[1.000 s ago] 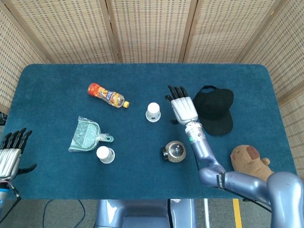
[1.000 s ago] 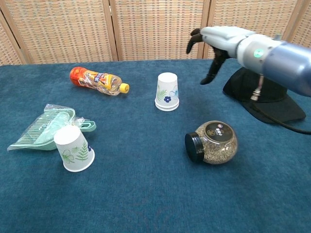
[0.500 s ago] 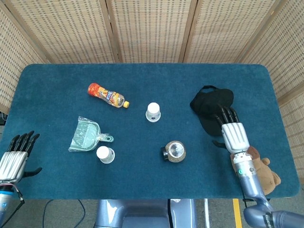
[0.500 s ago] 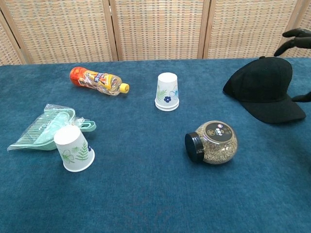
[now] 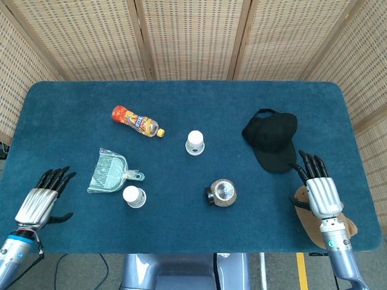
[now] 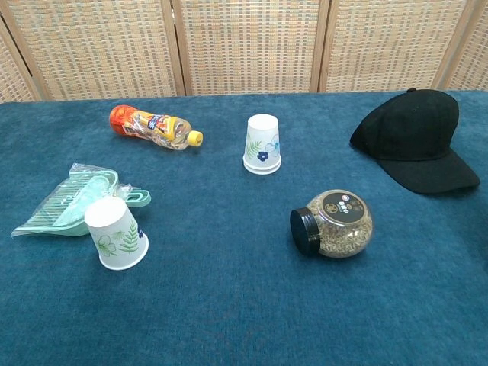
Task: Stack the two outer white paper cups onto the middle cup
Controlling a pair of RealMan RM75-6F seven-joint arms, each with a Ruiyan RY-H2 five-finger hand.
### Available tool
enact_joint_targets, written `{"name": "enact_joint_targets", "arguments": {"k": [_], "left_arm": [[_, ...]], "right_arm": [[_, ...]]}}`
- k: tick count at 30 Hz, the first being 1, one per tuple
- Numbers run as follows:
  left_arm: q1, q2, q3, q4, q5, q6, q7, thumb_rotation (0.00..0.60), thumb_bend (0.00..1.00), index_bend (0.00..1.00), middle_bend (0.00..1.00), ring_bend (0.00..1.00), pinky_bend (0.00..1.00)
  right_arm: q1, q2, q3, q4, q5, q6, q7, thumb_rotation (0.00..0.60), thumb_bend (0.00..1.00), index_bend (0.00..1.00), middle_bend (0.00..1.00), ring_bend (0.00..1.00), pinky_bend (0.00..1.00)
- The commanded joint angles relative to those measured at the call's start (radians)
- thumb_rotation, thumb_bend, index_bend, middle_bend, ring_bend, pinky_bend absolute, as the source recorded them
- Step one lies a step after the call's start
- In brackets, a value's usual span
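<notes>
Three white paper cups stand upside down on the blue table. Two nested cups are near the middle. The other cup (image 5: 133, 196) (image 6: 115, 233) stands at the front left, just before a green dustpan. My left hand (image 5: 42, 202) hovers over the table's front left corner, fingers apart, holding nothing. At the front right, my right hand (image 5: 320, 193) is spread above a brown plush toy, far from all the cups. Neither hand shows in the chest view.
An orange drink bottle (image 5: 136, 121) lies at the back left. The green dustpan (image 5: 109, 171) lies at the left. A glass jar (image 5: 221, 193) with a black lid lies on its side right of centre. A black cap (image 5: 273, 139) and the brown plush toy (image 5: 314, 223) are at the right.
My right hand has pulled back from beside the middle cups, past the cap, to the front right edge. My left hand has moved slightly in over the front left corner.
</notes>
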Motion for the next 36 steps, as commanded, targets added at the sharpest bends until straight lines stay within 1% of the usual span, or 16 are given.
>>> {"name": "enact_joint_targets", "arguments": {"k": [1, 4, 7, 14, 26, 32, 36], "left_arm": [[-0.09, 0.032, -0.046, -0.05, -0.049, -0.112, 0.008, 0.6, 0.24, 0.19, 0.0, 0.0, 0.0], [-0.143, 0.022, -0.065, -0.059, -0.093, -0.184, 0.055, 0.6, 0.24, 0.24, 0.0, 0.0, 0.0], [-0.191, 0.006, -0.077, -0.08, -0.148, -0.248, 0.113, 0.6, 0.24, 0.27, 0.0, 0.0, 0.0], [-0.265, -0.051, -0.086, -0.094, -0.259, -0.318, 0.231, 0.6, 0.24, 0.24, 0.0, 0.0, 0.0], [-0.337, -0.14, -0.07, -0.126, -0.355, -0.323, 0.365, 0.6, 0.24, 0.25, 0.0, 0.0, 0.0], [-0.362, -0.183, -0.056, -0.112, -0.402, -0.31, 0.414, 0.6, 0.24, 0.28, 0.0, 0.0, 0.0], [-0.369, -0.199, -0.048, -0.102, -0.415, -0.295, 0.429, 0.6, 0.24, 0.31, 0.0, 0.0, 0.0]], "right_arm": [[-0.007, 0.001, 0.012, 0.003, -0.009, -0.006, 0.011, 0.6, 0.2, 0.24, 0.0, 0.0, 0.0], [-0.013, 0.004, 0.024, 0.006, -0.011, -0.011, 0.025, 0.6, 0.2, 0.24, 0.0, 0.0, 0.0], [-0.022, 0.009, 0.035, 0.009, -0.016, -0.014, 0.039, 0.6, 0.2, 0.24, 0.0, 0.0, 0.0], [-0.037, 0.019, 0.059, 0.012, -0.019, -0.023, 0.069, 0.6, 0.2, 0.24, 0.0, 0.0, 0.0], [-0.049, 0.023, 0.086, 0.021, -0.025, -0.046, 0.096, 0.6, 0.2, 0.25, 0.0, 0.0, 0.0], [-0.058, 0.03, 0.098, 0.018, -0.035, -0.047, 0.115, 0.6, 0.2, 0.25, 0.0, 0.0, 0.0], [-0.062, 0.031, 0.103, 0.016, -0.039, -0.047, 0.12, 0.6, 0.2, 0.25, 0.0, 0.0, 0.0]]}}
